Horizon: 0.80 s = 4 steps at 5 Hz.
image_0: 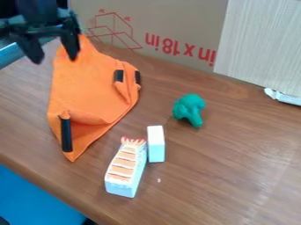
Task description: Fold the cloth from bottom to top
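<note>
While the gripper (53, 49) hangs open near the orange cloth (88, 88), we judge the fold unfinished; next, pinch its lower corner (76, 151), carry upward.

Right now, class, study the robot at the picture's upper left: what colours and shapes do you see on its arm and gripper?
The arm is black and blocky. The gripper is also black, with a wide crosspiece and two chunky fingers. I cannot make out cables or markings.
</note>
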Available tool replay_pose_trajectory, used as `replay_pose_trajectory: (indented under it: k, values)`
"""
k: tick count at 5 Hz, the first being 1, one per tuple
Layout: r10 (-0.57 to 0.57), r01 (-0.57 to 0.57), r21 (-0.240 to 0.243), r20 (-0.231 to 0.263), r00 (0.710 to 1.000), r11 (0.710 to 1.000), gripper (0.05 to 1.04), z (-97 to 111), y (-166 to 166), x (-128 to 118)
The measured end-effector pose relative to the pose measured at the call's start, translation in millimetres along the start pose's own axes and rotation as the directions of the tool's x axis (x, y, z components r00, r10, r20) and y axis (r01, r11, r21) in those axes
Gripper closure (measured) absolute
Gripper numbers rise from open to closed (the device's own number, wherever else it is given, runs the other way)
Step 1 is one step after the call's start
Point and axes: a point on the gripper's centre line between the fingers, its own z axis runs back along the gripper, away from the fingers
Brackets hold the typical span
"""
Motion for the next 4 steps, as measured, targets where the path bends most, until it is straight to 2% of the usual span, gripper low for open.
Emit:
replay_pose_trajectory:
  k: [2, 3, 4]
  values:
    - [-0.089, 0.082, 0.052, 0.142, 0.986, 0.995, 0.083, 1.4, -10.6, -35.5]
    - [-0.053, 0.039, 0.061, 0.239, 0.969, 0.997, 0.083, -4.7, -11.3, -51.0]
    - [-0.008, -0.002, 0.031, 0.31, 0.951, 1.0, 0.083, -9.5, -12.0, -67.5]
